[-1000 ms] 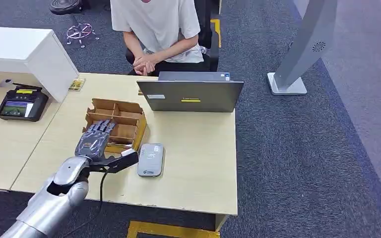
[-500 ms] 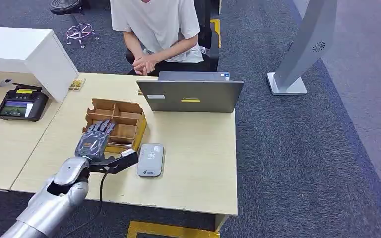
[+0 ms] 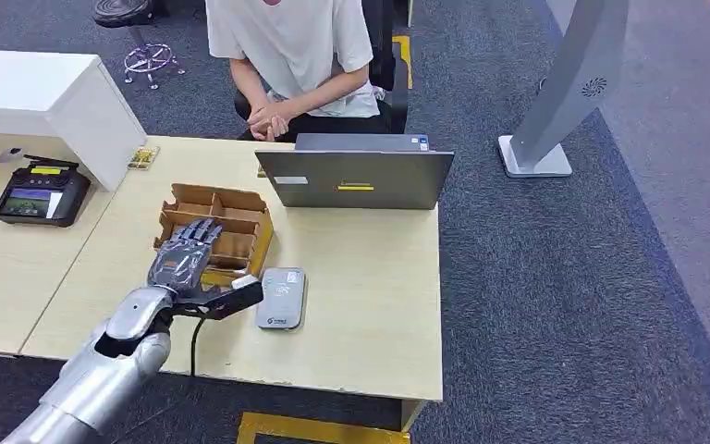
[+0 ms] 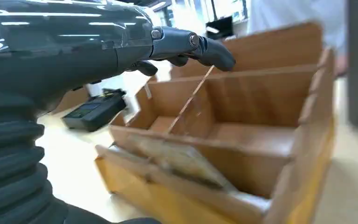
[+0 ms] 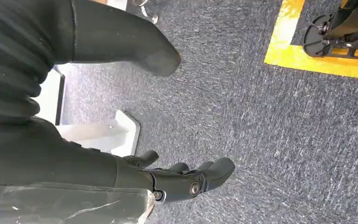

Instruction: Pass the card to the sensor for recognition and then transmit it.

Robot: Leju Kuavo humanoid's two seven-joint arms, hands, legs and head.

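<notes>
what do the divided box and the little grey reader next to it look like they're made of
The divided box looks like plain brown cardboard, matte, with thin slotted partitions and raw cut edges. The grey reader looks like moulded plastic, smooth with a soft sheen and rounded corners, though the head view leaves its exact finish open.

Matt brown cardboard box (image 3: 217,231)

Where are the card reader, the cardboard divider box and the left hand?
card reader (image 3: 281,298), head view, middle of its grey top.
cardboard divider box (image 3: 237,220), head view, far compartment wall.
left hand (image 3: 181,263), head view, back of hand.
</notes>
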